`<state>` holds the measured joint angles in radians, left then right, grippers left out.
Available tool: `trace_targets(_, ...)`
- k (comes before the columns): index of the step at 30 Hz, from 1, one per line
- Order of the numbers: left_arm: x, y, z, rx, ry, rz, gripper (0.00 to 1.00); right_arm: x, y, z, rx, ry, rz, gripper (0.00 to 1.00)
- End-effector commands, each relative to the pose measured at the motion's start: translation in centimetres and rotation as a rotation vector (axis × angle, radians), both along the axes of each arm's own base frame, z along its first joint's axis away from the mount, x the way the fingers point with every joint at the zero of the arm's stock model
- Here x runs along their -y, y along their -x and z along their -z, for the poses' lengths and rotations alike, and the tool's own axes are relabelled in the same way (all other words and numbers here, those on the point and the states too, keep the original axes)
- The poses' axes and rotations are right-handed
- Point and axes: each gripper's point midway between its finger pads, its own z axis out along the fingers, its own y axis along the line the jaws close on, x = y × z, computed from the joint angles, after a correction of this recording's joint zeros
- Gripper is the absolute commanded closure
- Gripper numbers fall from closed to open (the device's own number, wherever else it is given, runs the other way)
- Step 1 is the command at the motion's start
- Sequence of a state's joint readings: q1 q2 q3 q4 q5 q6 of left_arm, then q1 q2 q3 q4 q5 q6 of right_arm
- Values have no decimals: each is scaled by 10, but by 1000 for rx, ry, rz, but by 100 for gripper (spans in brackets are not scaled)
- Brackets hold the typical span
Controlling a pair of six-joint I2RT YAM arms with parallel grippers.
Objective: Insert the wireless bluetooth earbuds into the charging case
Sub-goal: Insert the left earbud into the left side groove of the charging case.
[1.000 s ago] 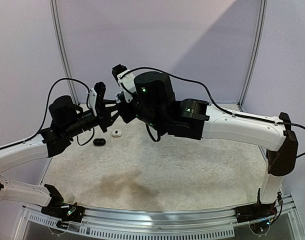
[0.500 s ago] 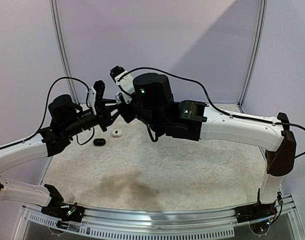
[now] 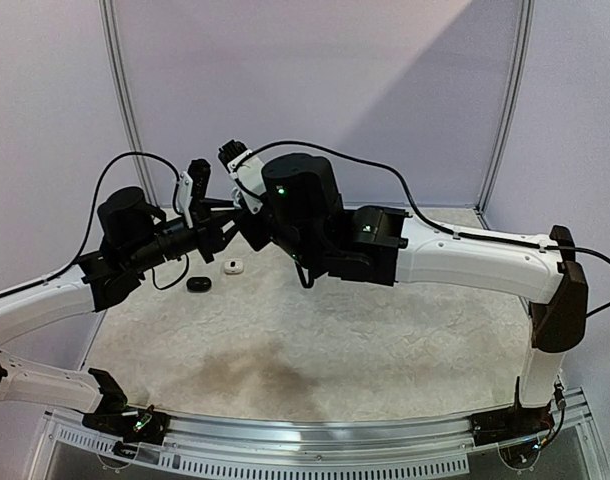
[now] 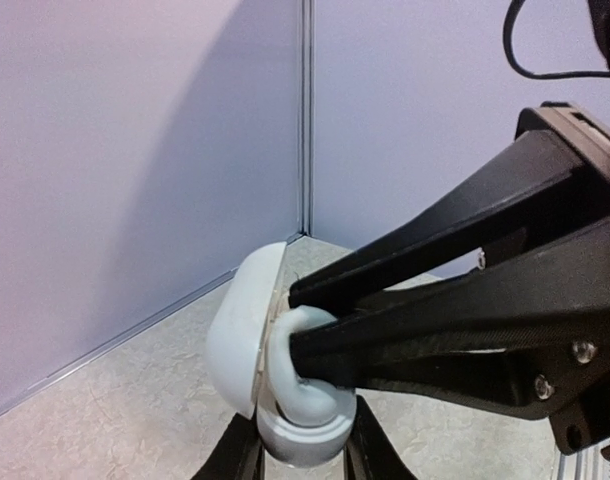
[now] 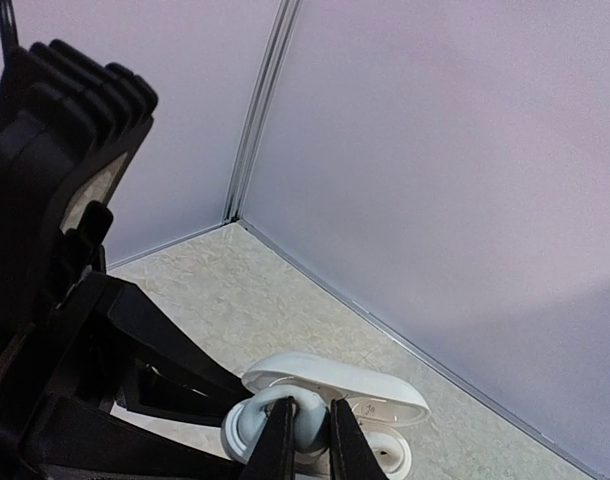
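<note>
My left gripper (image 4: 300,452) was clamped on the base of the white case (image 4: 237,340), which hung in the air above the far left part of the table (image 3: 385,350) with its lid swung open. My right gripper (image 5: 307,432) was pinched shut on a white earbud (image 5: 253,425) that sat against the case's open base. Near the table's far left corner lay a small white object (image 3: 233,266) and a black one (image 3: 198,284); I couldn't tell whether they were cases or buds.
</note>
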<state>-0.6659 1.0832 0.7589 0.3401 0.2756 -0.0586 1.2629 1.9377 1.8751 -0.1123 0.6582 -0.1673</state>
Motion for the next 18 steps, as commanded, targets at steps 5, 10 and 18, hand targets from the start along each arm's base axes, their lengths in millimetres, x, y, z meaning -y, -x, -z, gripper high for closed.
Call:
trace_targets(5,1,5,-34,10,91,13,100,-5,3,51,-48,145,-14,89)
trace_targets(10,0,5,-37,9,101,8,100,-5,6,63,-74,186,-37,83)
trace_targets(18,3,8,-34,-9,101,29,100,0,12,70,-103,213,-66,78)
